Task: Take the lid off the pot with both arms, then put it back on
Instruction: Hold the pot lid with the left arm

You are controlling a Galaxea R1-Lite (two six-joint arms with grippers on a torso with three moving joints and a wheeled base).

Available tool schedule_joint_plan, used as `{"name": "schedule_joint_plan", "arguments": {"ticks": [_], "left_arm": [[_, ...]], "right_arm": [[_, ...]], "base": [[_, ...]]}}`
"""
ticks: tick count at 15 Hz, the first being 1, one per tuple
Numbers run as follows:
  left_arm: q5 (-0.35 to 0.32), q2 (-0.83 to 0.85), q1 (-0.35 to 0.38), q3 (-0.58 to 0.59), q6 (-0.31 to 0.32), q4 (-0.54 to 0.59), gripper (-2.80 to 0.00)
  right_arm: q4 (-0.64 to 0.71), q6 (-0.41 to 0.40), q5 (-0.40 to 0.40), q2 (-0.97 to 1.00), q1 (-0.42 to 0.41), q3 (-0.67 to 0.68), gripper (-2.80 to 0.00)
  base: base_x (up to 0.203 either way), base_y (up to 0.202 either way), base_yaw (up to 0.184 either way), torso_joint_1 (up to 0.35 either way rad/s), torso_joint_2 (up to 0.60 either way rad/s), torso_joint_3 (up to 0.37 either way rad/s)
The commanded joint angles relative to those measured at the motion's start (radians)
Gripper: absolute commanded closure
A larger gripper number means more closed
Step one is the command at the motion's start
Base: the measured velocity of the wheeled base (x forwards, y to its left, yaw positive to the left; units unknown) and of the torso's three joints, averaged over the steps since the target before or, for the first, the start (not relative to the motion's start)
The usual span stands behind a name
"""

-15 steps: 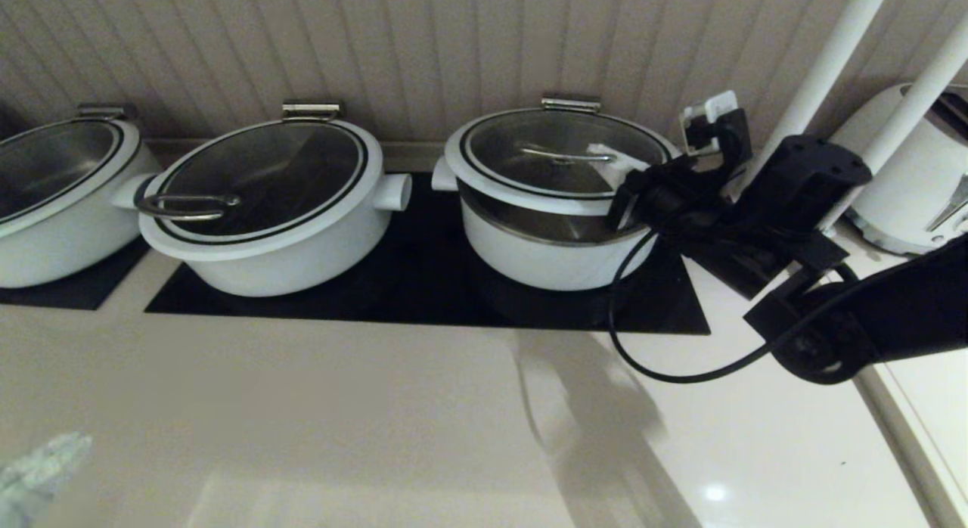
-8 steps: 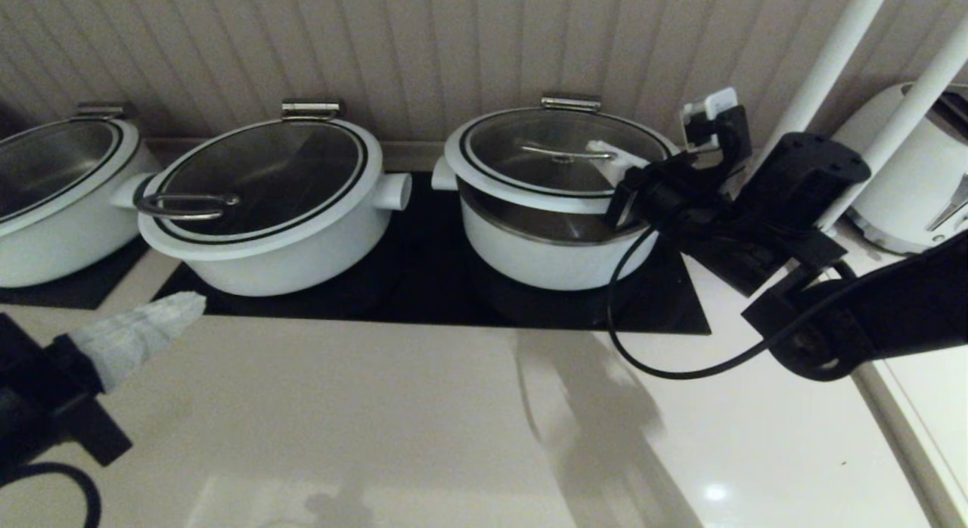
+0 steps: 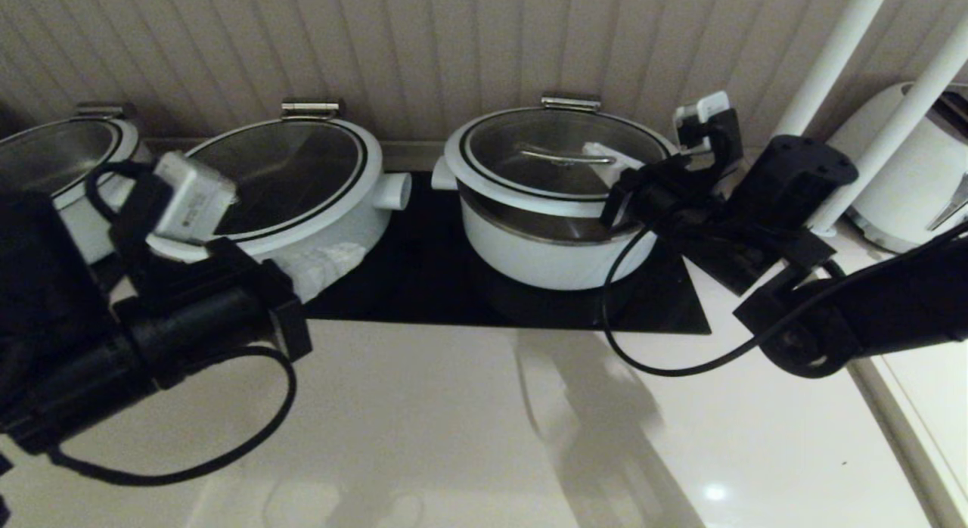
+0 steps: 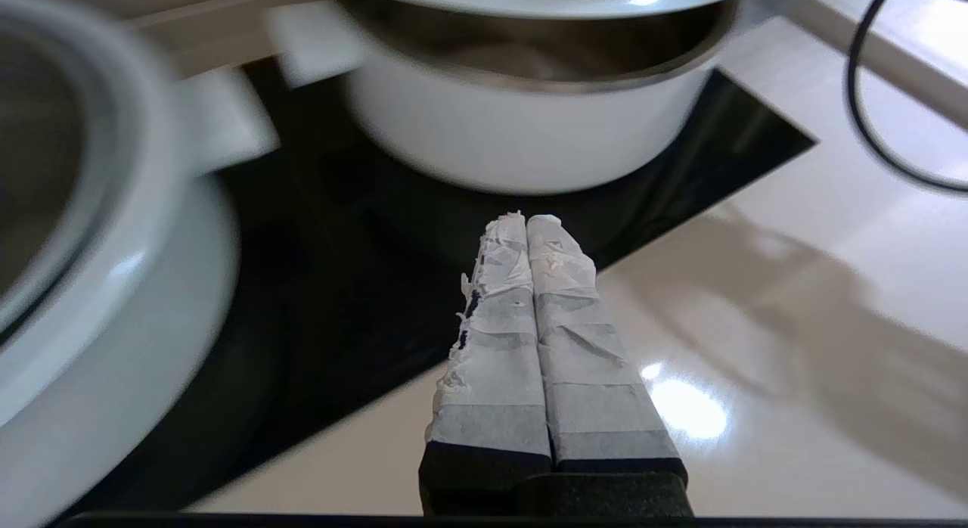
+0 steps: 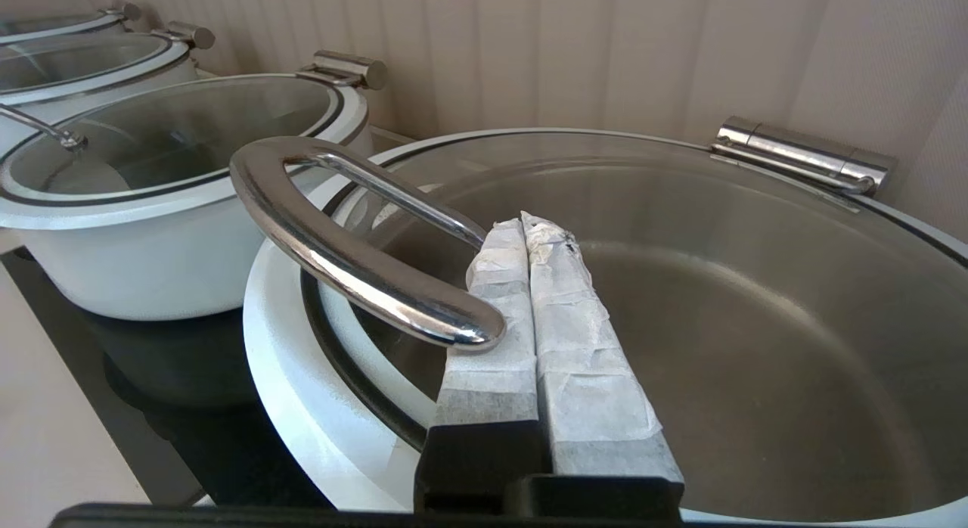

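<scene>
Okay, my right gripper point(image 5: 525, 225) is clenched, fingers pressed flat together with nothing between them. They are tucked under the bent steel handle point(image 5: 355, 271) of the lid point(image 3: 522, 176), and the bar rests across the top of one finger. The lid is tipped up at its front edge and down at the rear hinge point(image 3: 571, 102), so a gap shows the steel liner of the pot point(image 3: 544, 259) below it. The pot sits on the black cooktop point(image 3: 423, 286), against the panelled wall, and my right arm reaches in from the right over its rim.

My left gripper point(image 4: 527, 219) is also closed tight and empty. It hangs over the front edge of the cooktop, between the pot and the wider white pot point(image 3: 348, 225) to its left, touching neither. It's nearer the wide one in the head view, well apart from the lid. The pale counter point(image 3: 454, 422) is in front
</scene>
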Motion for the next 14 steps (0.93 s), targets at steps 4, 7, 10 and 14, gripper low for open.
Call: {"name": "schedule_joint_plan", "arguments": {"ticks": [4, 7, 10, 14], "left_arm": [[0.103, 0.278, -0.165, -0.126, -0.008, -0.073, 0.00], [0.160, 0.396, -0.248, -0.169, -0.012, -0.178, 0.00], [0.190, 0.465, -0.268, -0.241, -0.012, -0.195, 0.00], [0.227, 0.531, -0.271, -0.336, -0.003, -0.196, 0.00]], "right_arm": [[-0.004, 0.001, 0.000, 0.017, 0.000, -0.016, 0.00], [-0.005, 0.002, 0.000, 0.020, 0.000, -0.019, 0.00], [-0.005, 0.004, 0.000, 0.021, -0.002, -0.019, 0.00], [-0.007, 0.004, 0.000, 0.026, -0.002, -0.022, 0.00]], "base": [[0.000, 0.000, 0.000, 0.000, 0.00, 0.000], [0.000, 0.000, 0.000, 0.000, 0.00, 0.000], [0.000, 0.000, 0.000, 0.000, 0.00, 0.000], [0.000, 0.000, 0.000, 0.000, 0.00, 0.000]]}}
